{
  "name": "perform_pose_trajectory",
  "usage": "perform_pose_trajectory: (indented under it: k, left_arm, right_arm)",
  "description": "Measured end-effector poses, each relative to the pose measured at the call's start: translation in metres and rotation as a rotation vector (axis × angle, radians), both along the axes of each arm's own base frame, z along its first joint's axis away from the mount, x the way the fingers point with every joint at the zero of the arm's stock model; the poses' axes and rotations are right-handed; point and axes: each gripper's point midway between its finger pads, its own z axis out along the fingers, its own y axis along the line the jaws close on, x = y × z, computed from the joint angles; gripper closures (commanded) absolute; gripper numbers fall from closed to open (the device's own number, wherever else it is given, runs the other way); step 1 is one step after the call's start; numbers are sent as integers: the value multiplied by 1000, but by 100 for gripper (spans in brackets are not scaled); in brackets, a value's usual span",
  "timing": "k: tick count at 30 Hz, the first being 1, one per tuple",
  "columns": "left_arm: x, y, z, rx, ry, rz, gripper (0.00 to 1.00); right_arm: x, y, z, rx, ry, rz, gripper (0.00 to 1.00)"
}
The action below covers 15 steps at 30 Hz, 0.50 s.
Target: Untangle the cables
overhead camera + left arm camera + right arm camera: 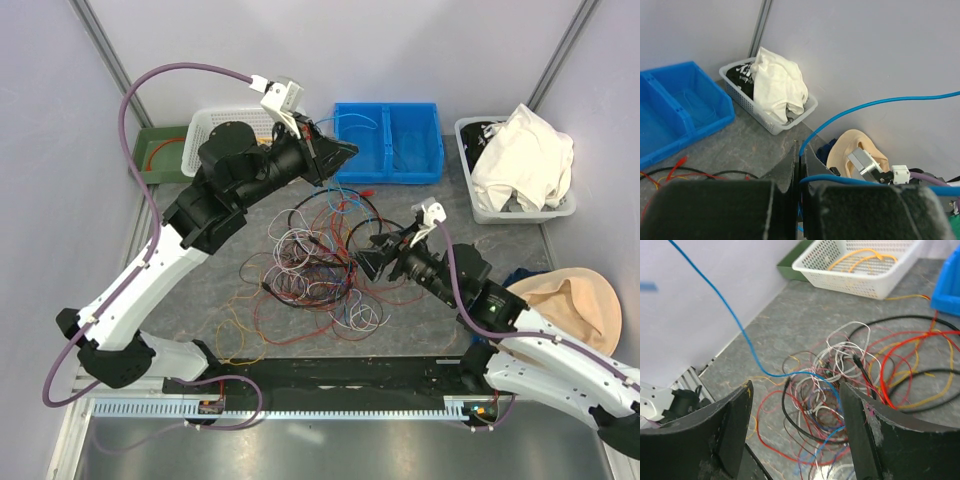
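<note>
Left wrist view shows the left pincer (799, 152) clamped shut on a blue cable (880, 102). The right pincer (795, 390) stands open well above the tangled cables (320, 255), heaped in the middle of the bench (400, 335).

Light is bright, even and diffuse in all three views. Shadows under the arms on the desk (200, 310) are soft, and the metal plate (330, 450) at bottom frame shows a dull sheen. The left claw (799, 155) and right claw (796, 390) are blurred in the wrist-view foregrounds; the backgrounds are sharper.

Matt grey table (215, 285), glossy blue plas. bin (390, 176)
</note>
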Motion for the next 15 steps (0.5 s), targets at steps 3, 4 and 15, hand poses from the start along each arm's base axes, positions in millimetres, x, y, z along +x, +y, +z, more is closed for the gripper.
perform_pose_trajectory:
  k: [3, 4, 15]
  left_arm:
    - [-1, 0, -4, 14, 19, -1, 98]
    - [-1, 1, -2, 11, 17, -1, 98]
    - [-4, 4, 11, -8, 2, -1, 98]
  right_arm:
    - [3, 10, 2, 13, -15, 25, 23]
    - [4, 14, 2, 16, -17, 34, 23]
    - [4, 42, 25, 117, -102, 133, 31]
